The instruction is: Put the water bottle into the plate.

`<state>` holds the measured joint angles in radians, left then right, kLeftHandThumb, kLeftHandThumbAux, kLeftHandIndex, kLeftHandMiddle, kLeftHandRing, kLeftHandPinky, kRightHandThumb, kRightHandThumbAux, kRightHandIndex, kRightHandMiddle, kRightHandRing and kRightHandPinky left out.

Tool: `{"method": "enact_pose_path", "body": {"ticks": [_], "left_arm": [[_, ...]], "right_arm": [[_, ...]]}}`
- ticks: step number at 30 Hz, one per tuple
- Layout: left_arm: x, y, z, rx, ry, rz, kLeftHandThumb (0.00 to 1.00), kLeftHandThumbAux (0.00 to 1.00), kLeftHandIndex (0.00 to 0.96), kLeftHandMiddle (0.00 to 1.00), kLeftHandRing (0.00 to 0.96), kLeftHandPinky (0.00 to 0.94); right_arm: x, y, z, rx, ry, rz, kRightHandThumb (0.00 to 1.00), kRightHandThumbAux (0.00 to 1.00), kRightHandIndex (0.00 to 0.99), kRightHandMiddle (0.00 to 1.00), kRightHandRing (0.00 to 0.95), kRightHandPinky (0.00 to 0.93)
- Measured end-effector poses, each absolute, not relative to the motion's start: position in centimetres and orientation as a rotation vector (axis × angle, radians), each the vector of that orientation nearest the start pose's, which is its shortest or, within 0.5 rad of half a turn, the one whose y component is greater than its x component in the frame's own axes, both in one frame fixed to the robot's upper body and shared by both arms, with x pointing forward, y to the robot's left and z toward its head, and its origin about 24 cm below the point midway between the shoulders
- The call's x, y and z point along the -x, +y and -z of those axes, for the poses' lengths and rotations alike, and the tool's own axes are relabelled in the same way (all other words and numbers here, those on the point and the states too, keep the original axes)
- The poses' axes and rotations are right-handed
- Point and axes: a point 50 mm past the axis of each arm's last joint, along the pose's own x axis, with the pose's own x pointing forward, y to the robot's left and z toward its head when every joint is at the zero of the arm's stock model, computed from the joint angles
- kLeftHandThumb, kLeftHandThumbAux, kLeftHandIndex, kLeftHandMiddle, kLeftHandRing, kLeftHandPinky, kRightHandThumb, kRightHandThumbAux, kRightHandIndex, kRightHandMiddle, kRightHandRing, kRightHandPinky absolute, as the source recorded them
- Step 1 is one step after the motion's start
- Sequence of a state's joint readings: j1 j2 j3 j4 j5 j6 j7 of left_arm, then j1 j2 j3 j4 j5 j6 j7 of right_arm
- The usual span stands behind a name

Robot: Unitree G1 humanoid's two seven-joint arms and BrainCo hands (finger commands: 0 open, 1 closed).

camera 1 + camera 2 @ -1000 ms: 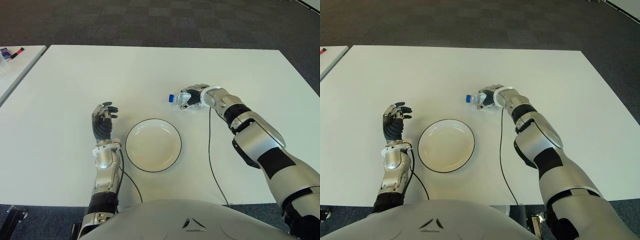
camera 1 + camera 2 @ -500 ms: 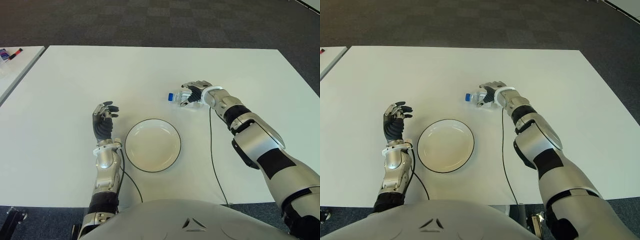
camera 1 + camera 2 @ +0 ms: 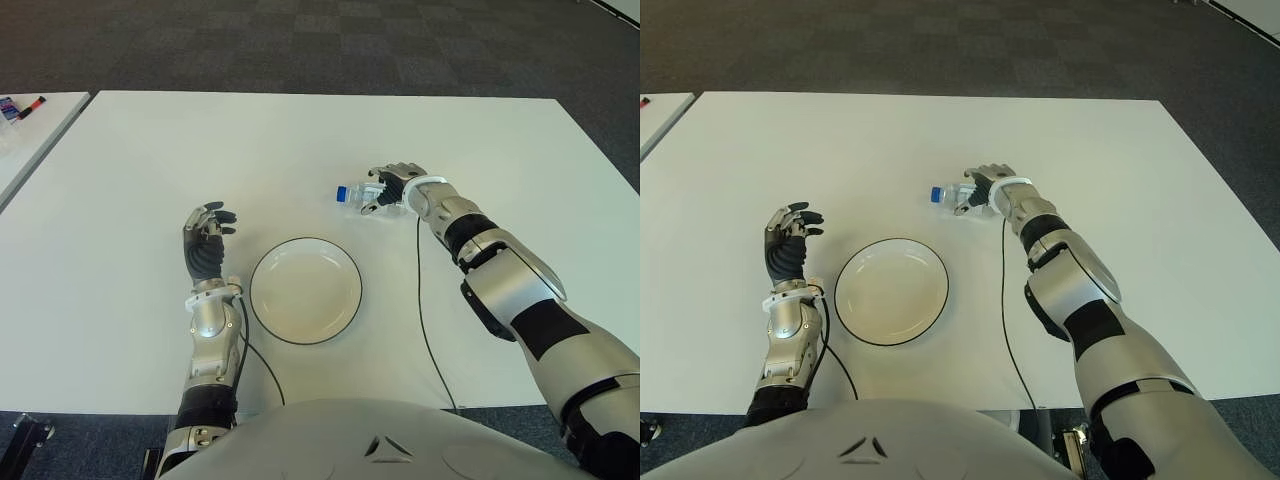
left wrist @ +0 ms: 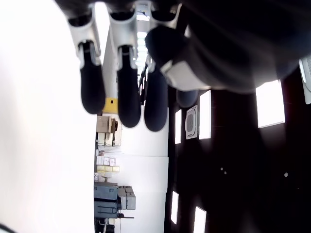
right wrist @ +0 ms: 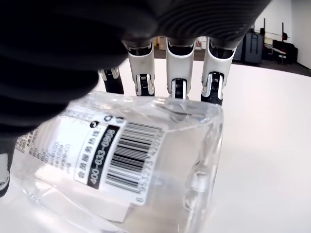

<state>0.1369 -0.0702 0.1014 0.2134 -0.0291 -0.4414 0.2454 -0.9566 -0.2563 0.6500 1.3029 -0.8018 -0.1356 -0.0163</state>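
Two robot hands are showing over the white surface (image 3: 150, 150), and only the right robot hand (image 3: 392, 186) is working. It is reaching out past the far right of the plate (image 3: 305, 290), with its fingers (image 5: 177, 80) draping over the water bottle (image 3: 358, 194). The wrist view is showing three fingertips bearing on the far side of the clear body while the dark palm is covering the near side, so the hand seems to be wrapping the bottle, though how firmly it is gripping is hard to tell. The bottle is lying on its side on the surface, blue cap (image 3: 936, 195) pointing toward the robot's left, barcode label (image 5: 114, 155) facing the wrist camera. It is sitting well apart from the plate, beyond its far right edge. The plate, white with a dark rim, is sitting near the robot's body. The left robot hand (image 3: 206, 243) is showing just left of the plate, raised upright, fingers loosely curled and holding nothing.
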Motion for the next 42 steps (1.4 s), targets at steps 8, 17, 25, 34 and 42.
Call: {"method": "enact_pose_path", "body": {"ticks": [8, 17, 25, 34, 42], "left_arm": [[-21.0, 18.04, -0.24, 0.098, -0.089, -0.408, 0.942, 0.66, 0.373, 0.504, 0.484, 0.496], [-21.0, 18.01, -0.27, 0.103, -0.089, -0.403, 0.942, 0.66, 0.376, 0.503, 0.48, 0.497], [-21.0, 18.0, -0.26, 0.105, -0.089, -0.4, 0.942, 0.66, 0.376, 0.503, 0.48, 0.495], [-21.0, 18.0, -0.26, 0.106, -0.089, -0.401, 0.942, 0.66, 0.375, 0.503, 0.48, 0.488], [-20.99, 18.05, -0.28, 0.115, -0.089, -0.405, 0.942, 0.66, 0.375, 0.504, 0.481, 0.486]], "right_arm": [[-38.08, -13.89, -4.31, 1.612, 0.159, -0.496, 0.95, 0.465, 0.162, 0.331, 0.506, 0.598], [-38.14, -14.06, -4.3, 1.589, 0.189, -0.46, 0.884, 0.471, 0.14, 0.341, 0.514, 0.576], [-38.18, -14.1, -4.36, 1.575, 0.194, -0.447, 0.885, 0.476, 0.133, 0.336, 0.494, 0.565], [-38.18, -14.03, -4.4, 1.573, 0.178, -0.452, 0.91, 0.475, 0.144, 0.318, 0.482, 0.562], [-38.15, -13.99, -4.38, 1.573, 0.169, -0.464, 0.919, 0.476, 0.164, 0.322, 0.485, 0.576]]}}
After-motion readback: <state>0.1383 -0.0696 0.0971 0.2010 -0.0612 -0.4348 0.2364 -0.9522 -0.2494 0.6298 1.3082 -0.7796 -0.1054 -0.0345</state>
